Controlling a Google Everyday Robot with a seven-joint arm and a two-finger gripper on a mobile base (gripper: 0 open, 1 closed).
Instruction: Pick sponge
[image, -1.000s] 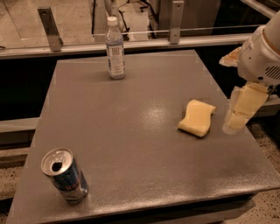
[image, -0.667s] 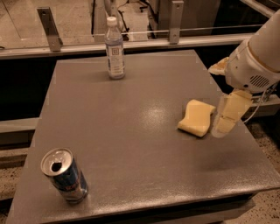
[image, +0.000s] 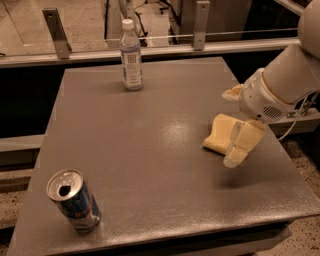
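The sponge (image: 219, 133), a pale yellow foam block, lies flat on the right side of the grey table (image: 150, 150). My gripper (image: 229, 129) reaches in from the right on a white arm and hangs low over the sponge's right end. It is open: one pale yellow finger pad (image: 243, 144) points down in front of the sponge's right edge, and the other (image: 232, 93) shows behind it. The near finger hides part of the sponge. Nothing is held.
A clear plastic water bottle (image: 131, 55) stands at the table's back middle. An opened drink can (image: 74, 200) stands at the front left corner. A metal rail with posts (image: 55, 35) runs behind the table. The table's right edge lies close under the arm.
My gripper has moved left and down, from beside the sponge's right edge to over its right end. The sponge, can and bottle have not moved.
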